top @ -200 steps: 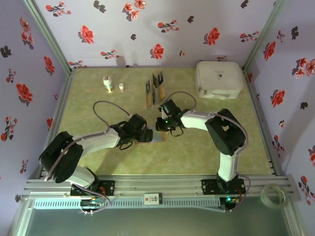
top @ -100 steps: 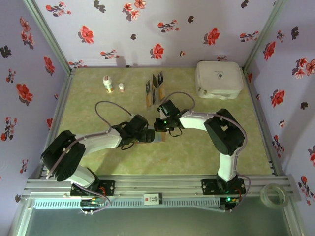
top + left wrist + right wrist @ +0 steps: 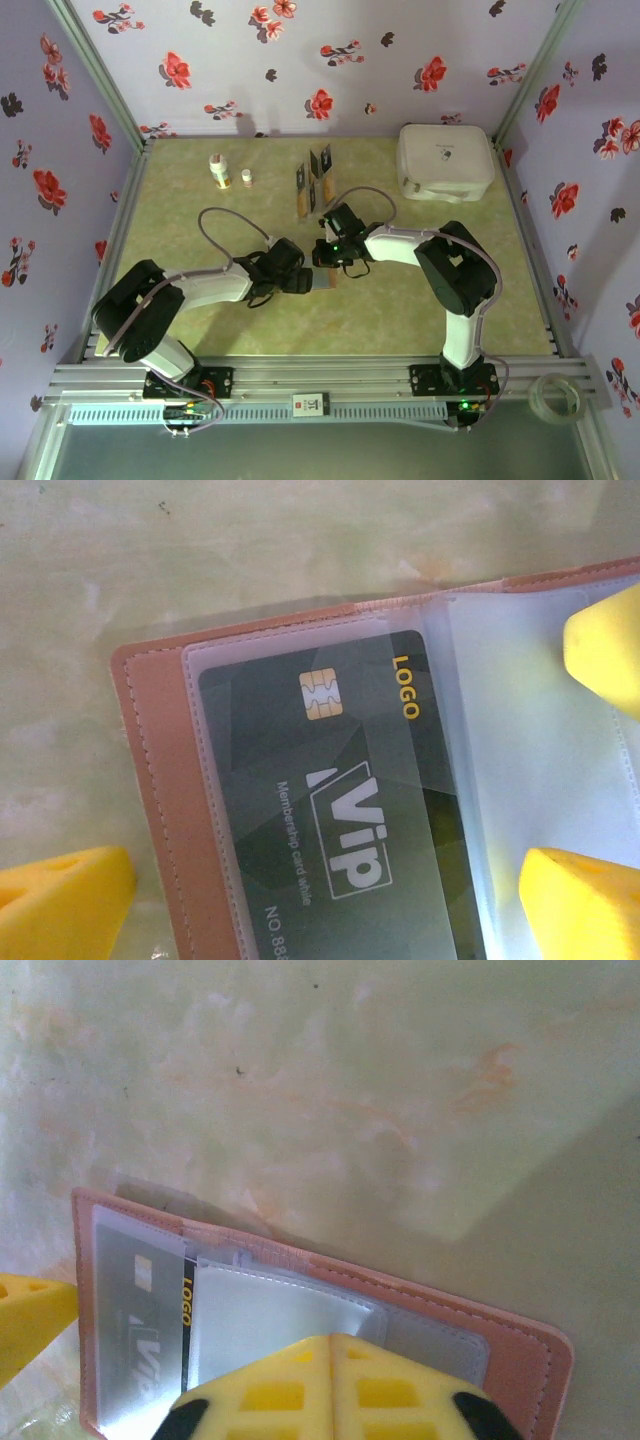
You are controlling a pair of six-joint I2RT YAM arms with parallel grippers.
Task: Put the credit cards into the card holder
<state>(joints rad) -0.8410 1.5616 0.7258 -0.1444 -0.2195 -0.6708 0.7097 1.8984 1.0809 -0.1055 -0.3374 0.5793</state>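
Card holder (image 3: 322, 281) lies flat and open around the middle of the desk (image 3: 400, 320), a bit closer to the near edge than the far one, with both grippers right on top of it. One black VIP card (image 3: 330, 810) with a gold chip sits inside the clear pocket on one page.

Left gripper (image 3: 308, 279) is spread wide. One yellow fingertip (image 3: 60, 895) is off the brown edge over the desk, the other over the clear sleeves.

Right gripper (image 3: 332, 1360) has its fingers pressed together over a clear pocket, and honestly I can't tell if it's pinching any plastic.

More cards (image 3: 322, 160) stand in a rack (image 3: 303, 207) near the middle of the far edge. White case (image 3: 445, 160) sits in the far right corner, and two small bottles (image 3: 219, 170) are toward the far left.
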